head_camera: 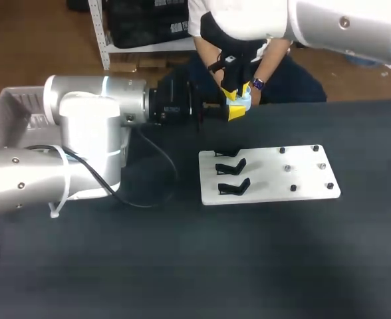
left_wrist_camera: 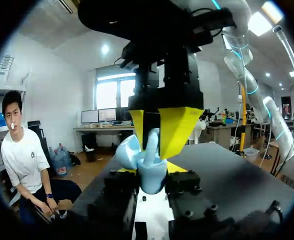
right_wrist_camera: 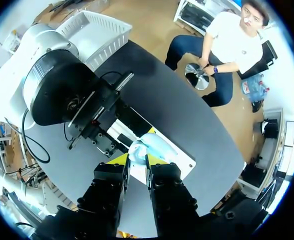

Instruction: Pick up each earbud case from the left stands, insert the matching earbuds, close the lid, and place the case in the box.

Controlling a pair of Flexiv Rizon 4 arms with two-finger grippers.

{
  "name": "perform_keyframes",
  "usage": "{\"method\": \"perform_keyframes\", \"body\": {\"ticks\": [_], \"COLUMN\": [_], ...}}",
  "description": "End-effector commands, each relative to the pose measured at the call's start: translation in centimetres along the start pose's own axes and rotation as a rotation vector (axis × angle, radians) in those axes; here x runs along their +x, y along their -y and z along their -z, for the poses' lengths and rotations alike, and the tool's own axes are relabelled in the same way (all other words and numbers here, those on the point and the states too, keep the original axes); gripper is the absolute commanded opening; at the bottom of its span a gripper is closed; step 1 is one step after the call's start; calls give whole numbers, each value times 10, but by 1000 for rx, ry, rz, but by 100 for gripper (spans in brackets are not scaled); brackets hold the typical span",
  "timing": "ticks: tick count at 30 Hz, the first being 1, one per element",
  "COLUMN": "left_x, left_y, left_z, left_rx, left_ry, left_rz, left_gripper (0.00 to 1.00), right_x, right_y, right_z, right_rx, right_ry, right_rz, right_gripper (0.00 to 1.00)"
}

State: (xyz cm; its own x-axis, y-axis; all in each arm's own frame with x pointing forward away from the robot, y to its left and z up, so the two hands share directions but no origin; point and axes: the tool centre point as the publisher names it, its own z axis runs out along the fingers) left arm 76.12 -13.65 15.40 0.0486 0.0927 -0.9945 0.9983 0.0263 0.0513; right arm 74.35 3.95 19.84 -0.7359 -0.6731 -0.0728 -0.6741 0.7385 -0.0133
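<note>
Right now the right gripper [left_wrist_camera: 155, 136] is coming down from above with its yellow fingertips [left_wrist_camera: 179, 131] drawn close, an upright pale blue earbud between them at the earbud case [left_wrist_camera: 151, 175]. The case is lying open, one half leaning away to one side. Below it, the left gripper [head_camera: 234, 113] is reaching in level from the side and is clamping the body of the case between its own fingers, only slivers of their yellow tips showing beside it. So the case is hanging in the air in the left gripper, above the far edge of the dark table [head_camera: 249, 266]. Nearer to me, a white plate [head_camera: 302, 185] is lying flat on the table, three black stands [head_camera: 233, 188] sitting along its left end. A white basket [head_camera: 9, 109] is standing behind the left arm.
</note>
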Motion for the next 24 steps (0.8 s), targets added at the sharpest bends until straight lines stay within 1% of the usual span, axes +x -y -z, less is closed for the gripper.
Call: {"method": "perform_keyframes", "body": {"ticks": [1,4,8,11,13,14,16,18,24], "left_x": [-1,-1,-1,-1,-1,-1,-1,-1,-1], "left_y": [2,2,2,2,2,2,2,2,2], "left_z": [0,0,0,0,0,0,0,0,0], "left_rx": [-5,-5,-5,-5,-5,-5,-5,-5,-5], "left_ry": [7,7,7,7,7,7,7,7,7], "left_rz": [-6,-6,-6,-6,-6,-6,-6,-6,-6], "left_gripper": [0,0,0,0,0,0,0,0,0], "right_x": [-3,-3,-3,-3,-2,-2,-2,-2,0], "right_y": [1,0,0,0,-1,-1,-1,-1,2], "right_z": [-2,-2,-2,-2,-2,-1,-1,-1,0], "right_rx": [-3,-6,-8,-9,-10,-10,-10,-10,-10], "right_ry": [-4,-3,-2,-1,-1,-1,-1,-1,5], "right_rz": [1,3,3,4,6,6,6,5,-8], "right_gripper": [15,16,22,22,27,28,27,29,29]}}
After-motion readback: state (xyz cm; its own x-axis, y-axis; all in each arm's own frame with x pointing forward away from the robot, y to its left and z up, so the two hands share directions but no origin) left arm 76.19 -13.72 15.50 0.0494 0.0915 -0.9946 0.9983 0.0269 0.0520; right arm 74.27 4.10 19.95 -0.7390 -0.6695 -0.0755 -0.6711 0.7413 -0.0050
